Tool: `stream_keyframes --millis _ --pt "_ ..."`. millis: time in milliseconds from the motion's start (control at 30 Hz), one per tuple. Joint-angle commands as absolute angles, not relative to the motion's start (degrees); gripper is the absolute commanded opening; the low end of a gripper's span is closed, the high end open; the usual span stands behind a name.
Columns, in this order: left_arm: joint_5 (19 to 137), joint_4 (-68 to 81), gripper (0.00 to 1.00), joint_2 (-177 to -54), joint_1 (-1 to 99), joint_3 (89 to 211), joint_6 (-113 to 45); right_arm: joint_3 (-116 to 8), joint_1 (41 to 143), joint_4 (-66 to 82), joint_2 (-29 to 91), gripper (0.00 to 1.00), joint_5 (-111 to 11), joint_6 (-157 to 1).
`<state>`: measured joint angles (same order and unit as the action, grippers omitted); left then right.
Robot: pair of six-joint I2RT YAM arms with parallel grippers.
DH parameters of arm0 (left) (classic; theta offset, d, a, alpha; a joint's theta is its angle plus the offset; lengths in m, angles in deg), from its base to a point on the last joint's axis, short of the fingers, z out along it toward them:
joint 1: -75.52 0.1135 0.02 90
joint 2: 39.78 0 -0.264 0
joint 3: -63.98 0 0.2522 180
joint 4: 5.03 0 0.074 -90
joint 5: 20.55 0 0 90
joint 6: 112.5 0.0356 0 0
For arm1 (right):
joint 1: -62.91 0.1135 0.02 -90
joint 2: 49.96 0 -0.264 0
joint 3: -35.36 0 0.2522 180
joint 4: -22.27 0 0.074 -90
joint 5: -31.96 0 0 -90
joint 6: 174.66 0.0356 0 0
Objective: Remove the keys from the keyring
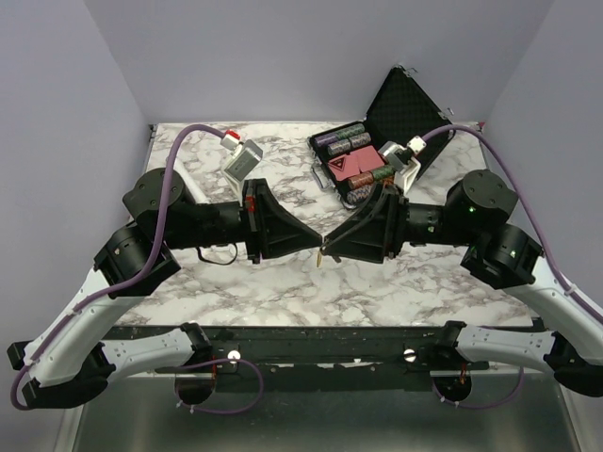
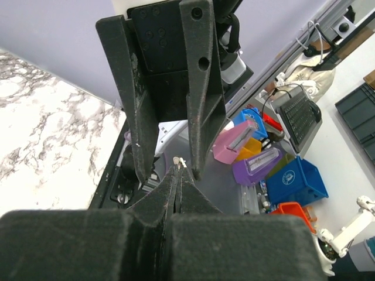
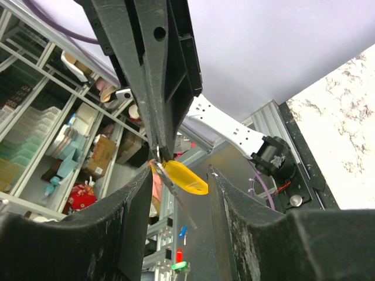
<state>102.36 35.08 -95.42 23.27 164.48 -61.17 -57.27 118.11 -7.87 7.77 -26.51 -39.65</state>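
The left tool (image 2: 178,171) has its two fingers pressed together, and a tiny bit of metal peeks out at the very tip. That bit looks like the keyring (image 3: 158,153), so I think the left tool is pinching it. The key (image 3: 184,178), with its yellow head, hangs from the ring in the air above the counter (image 1: 405,282). The right tool (image 3: 180,174) is wide apart, with one finger (image 3: 132,216) on each side of the key. The yellow head sits close to that finger, maybe touching it, and far from the other.

The job now is to get the key off the ring. To do it well, the right tool should slide over a little so the yellow head is in the middle, then close gently on the flat sides of the head. Grab the head, not the thin blade, which could slip. The left tool should hold the ring tight and not wiggle. Then the right tool should turn the key slowly along the ring's coil and not just pull hard, or the ring may pop out and drop
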Motion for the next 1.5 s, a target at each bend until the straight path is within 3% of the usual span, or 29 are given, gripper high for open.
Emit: stream_keyframes --millis 0,467,1467 --pt "98.3 36.2 0.0 -95.5 22.6 164.8 -61.5 -57.4 118.5 -4.9 6.3 0.5 -27.1 -39.6" --pt "92.8 38.8 0.0 -97.8 19.6 167.9 -60.7 -56.2 118.5 -2.8 5.8 0.44 -27.6 -39.1" --pt "93.4 40.2 0.0 -96.7 17.2 168.2 -60.6 -55.8 118.5 -4.5 6.2 0.18 -31.4 -39.7"
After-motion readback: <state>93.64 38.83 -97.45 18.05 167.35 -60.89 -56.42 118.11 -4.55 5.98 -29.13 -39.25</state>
